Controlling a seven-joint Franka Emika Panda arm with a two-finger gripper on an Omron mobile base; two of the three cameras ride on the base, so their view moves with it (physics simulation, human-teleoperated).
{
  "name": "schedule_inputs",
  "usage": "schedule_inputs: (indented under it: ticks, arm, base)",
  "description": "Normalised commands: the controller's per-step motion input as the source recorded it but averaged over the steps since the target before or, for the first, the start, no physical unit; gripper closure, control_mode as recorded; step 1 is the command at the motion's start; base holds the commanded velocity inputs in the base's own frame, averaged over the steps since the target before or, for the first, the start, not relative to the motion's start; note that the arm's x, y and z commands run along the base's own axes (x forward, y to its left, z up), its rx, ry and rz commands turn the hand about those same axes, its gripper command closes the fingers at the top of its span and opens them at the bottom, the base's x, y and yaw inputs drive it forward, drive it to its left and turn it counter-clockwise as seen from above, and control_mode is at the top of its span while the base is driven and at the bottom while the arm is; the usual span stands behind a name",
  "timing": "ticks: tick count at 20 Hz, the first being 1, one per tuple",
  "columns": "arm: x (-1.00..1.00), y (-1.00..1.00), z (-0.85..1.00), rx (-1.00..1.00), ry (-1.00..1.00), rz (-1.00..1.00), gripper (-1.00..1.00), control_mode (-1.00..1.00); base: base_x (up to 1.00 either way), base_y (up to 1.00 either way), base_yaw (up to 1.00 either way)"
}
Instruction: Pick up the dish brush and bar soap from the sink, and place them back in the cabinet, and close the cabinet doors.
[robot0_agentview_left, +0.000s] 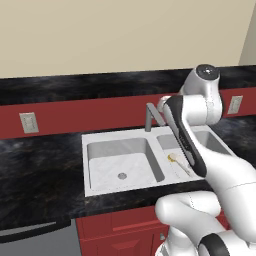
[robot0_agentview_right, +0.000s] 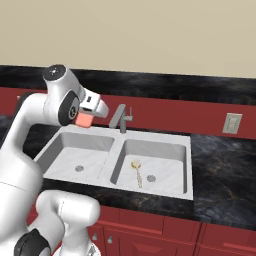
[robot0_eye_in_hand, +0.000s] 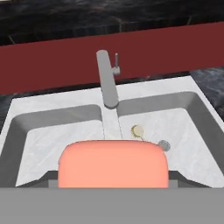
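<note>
Two task items are visible to you at this moment. First, the bar soap (robot0_agentview_right: 84, 119) sits between the jaws of the gripper (robot0_agentview_right: 86, 119), which are closed on it and hold it in the air above the sink (robot0_agentview_right: 186, 145). From the right base view you see the salmon-orange bar at the tip of the hand, over the back edge of the left basin and just to the left of the grey faucet (robot0_agentview_right: 120, 118). From the hand view the soap (robot0_eye_in_hand: 113, 163) lies across the lower middle of the frame, with the faucet (robot0_eye_in_hand: 107, 78) upright beyond it on the divider between the two basins.

Second, the dish brush (robot0_agentview_right: 136, 171) lies flat on the floor of the right basin, apart from the gripper. Its whitish head points toward the back wall of the basin and its pale-yellow handle runs toward the front rim; the round drain (robot0_agentview_right: 151, 178) is just beside it. In the left base view you see the brush (robot0_agentview_left: 179, 163) just left of the arm's forearm.

A red backsplash band runs behind the sink, and black counter (robot0_agentview_right: 225, 190) surrounds it
</note>
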Motion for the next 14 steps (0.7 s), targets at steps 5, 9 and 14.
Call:
schedule_inputs:
  ticks: [5, 9, 14]
  arm:
    - [-0.01, 0.0, 0.0, -0.02, -0.06, 0.1, 1.0, -1.0]
    - [-0.04, 0.0, 0.02, -0.02, -0.08, 0.01, 1.0, -1.0]
    - [-0.1, 0.0, 0.03, -0.02, -0.04, 0.0, 1.0, 1.0]
  base:
    - [0.0, 0.0, 0.0]
    - [0.0, 0.0, 0.0]
    - [-0.11, 0.0, 0.0]
